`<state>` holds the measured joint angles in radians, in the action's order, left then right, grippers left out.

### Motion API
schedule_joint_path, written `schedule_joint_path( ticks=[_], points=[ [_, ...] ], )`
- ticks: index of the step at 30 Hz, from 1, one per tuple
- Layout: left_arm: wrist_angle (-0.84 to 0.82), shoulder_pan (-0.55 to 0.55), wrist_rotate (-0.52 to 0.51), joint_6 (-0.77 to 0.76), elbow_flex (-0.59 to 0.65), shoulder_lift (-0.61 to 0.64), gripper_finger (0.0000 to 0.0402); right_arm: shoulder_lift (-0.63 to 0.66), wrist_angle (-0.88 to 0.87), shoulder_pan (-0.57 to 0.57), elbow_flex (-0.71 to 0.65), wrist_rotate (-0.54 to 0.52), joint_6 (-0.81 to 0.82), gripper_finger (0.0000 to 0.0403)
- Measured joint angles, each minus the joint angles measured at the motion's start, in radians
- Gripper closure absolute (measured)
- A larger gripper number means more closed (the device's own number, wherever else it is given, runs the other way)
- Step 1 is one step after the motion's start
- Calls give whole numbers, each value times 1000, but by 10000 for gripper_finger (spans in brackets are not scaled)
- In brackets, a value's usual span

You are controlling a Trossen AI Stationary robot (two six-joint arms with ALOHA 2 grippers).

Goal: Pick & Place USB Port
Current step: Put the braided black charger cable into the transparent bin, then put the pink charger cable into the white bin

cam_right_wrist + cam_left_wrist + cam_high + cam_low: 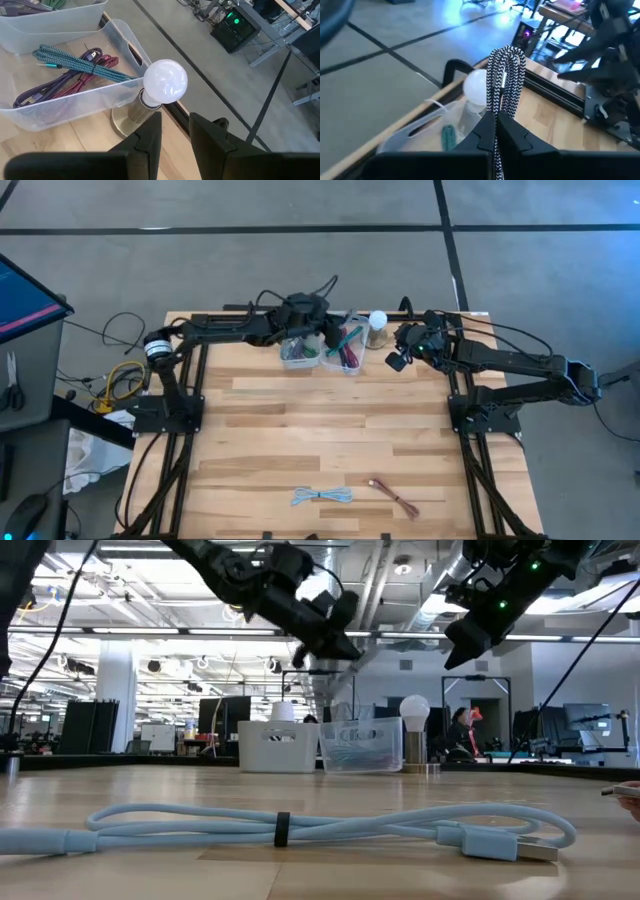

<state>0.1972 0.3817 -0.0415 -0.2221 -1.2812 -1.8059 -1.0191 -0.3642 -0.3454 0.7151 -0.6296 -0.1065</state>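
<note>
My left gripper (496,119) is shut on a black-and-white braided USB cable (506,70). It hangs over the clear bin (345,358) at the table's far edge, with the white bin (298,352) beside it. The clear bin (75,100) holds teal, red and purple cables (70,65). My right gripper (175,131) is open with nothing between its fingers, above a white bulb lamp (165,82) just right of the bins. A light blue cable (322,497) and a reddish cable (392,496) lie flat near the front edge. My left gripper pinches the braided cable's folded strands (497,107) between its two fingers. The looped end (507,52) sticks out past the fingertips. The fingers come from the table's left, slanting slightly down, along the strands. The cable is lifted clear above the clear bin.
The bulb lamp (378,325) stands between the two grippers, close to the clear bin's right wall. Black frame rails (455,380) run along both sides of the wooden table. A broad stretch of bare wood (320,420) lies between the bins and the front cables.
</note>
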Motion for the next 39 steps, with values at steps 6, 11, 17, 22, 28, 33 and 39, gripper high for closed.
schedule_joint_path(
  ticks=[6,11,17,22,28,33,39],
  points=[
    [90,27,54,-68,0,-113,397,0,0,-4,0,0,1,310],
    [138,56,90,-129,-1,-171,397,0,-2,-3,0,0,1,310],
    [146,76,99,-180,-1,-207,397,0,-2,-5,0,0,1,310],
    [142,76,106,-184,-2,-214,397,0,-2,-5,0,0,1,310],
    [143,76,95,-183,-2,-214,387,0,-2,-5,0,0,1,310],
    [142,76,94,-176,-2,-214,359,0,-3,-5,0,0,1,310],
    [142,76,63,-176,-2,-214,324,0,-3,-5,0,0,1,310]
  ],
)
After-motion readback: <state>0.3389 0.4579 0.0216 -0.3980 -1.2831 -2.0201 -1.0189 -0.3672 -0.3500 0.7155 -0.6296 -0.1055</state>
